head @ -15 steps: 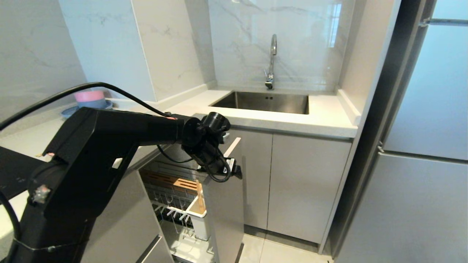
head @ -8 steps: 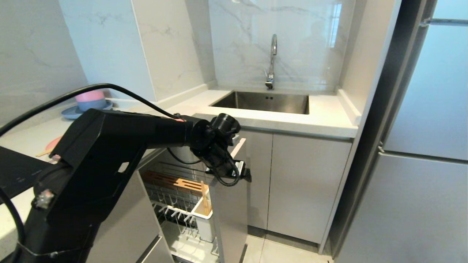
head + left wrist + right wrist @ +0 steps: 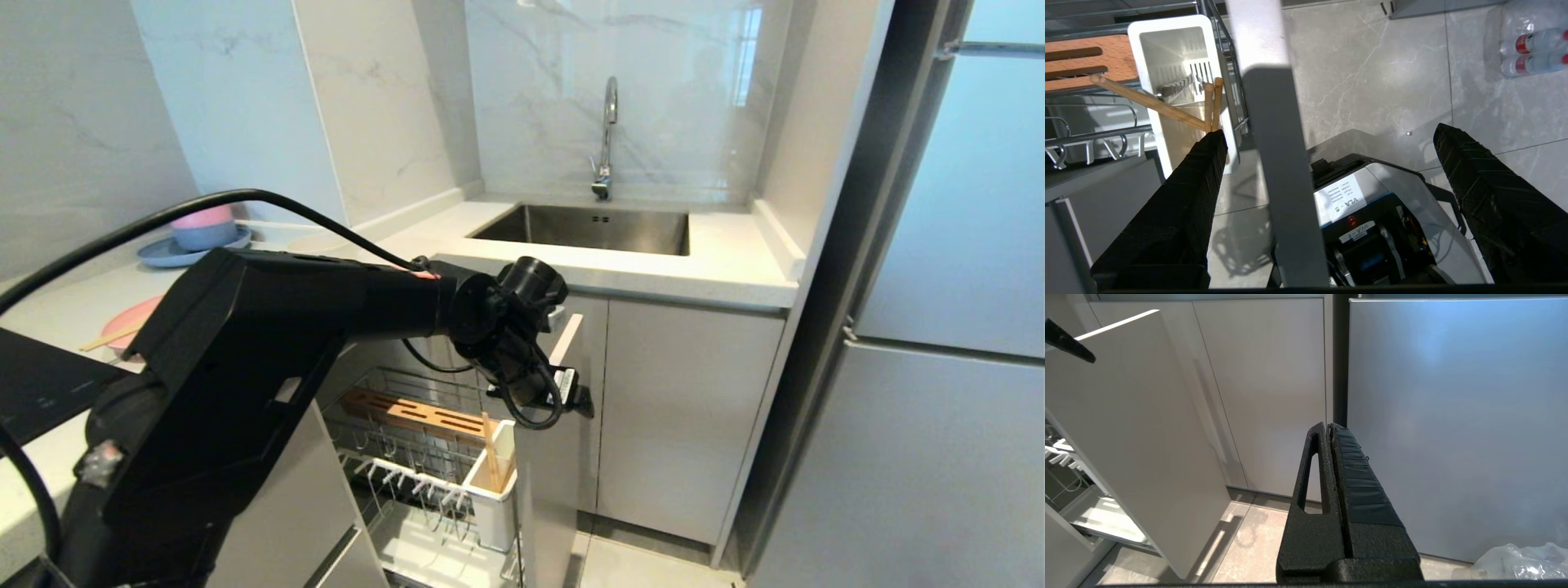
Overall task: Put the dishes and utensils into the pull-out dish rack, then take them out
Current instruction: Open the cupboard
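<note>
Chrome rack [image 3: 408,384]; white cup [image 3: 1180,61]; wooden chopsticks [image 3: 1167,110]

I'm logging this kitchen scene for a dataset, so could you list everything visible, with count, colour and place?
Chrome wire pull-out dish rack: one, drawn out of the pale cabinet.
Slotted bamboo strip: one, tan, across the rack.
White plastic utensil cup: one, at the rack's front corner.
Light wooden chopsticks: three ends showing, leaning in the cup.
Pale cabinet front: one, at the rack's outer end.
Steel sink: one, in the white counter.
Chrome tap: one, behind the sink.
Pink and blue bowls: stacked on a blue plate, far left counter.
Left gripper: open, straddling the cabinet front's top edge.
Right gripper: shut, parked low before the cabinets.
</note>
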Motion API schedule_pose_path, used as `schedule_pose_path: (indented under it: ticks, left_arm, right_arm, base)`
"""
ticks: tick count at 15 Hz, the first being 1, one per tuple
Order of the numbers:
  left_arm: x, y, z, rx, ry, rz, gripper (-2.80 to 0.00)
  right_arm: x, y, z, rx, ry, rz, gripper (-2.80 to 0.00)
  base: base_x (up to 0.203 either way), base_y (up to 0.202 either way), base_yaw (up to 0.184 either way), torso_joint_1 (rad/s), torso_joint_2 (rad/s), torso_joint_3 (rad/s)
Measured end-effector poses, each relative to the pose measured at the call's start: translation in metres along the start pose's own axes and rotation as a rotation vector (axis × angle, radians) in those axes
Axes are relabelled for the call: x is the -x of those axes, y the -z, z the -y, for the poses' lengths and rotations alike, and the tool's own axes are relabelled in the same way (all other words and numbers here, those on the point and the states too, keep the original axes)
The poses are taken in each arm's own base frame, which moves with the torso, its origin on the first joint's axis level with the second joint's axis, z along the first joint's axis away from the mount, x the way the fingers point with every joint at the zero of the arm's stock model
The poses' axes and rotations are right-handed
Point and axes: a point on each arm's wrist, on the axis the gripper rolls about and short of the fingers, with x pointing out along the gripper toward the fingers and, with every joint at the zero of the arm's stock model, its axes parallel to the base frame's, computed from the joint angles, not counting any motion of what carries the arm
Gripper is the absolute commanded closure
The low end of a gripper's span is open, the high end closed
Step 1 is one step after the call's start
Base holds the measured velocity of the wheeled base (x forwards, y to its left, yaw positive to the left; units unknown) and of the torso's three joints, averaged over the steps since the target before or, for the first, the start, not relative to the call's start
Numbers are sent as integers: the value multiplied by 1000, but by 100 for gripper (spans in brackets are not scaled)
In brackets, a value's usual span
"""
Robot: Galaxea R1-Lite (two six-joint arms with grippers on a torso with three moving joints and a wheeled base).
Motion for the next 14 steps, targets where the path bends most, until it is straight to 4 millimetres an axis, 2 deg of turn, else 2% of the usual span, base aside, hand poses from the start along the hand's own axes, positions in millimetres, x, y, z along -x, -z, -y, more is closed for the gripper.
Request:
schedule_pose_path:
  ticks: [14]
  left_arm:
    - [2,6,57,-51,92,16,-280]
  right_arm:
    - [0,0,0,0,1,0,0]
  base:
    - [0,0,0,0,0,0]
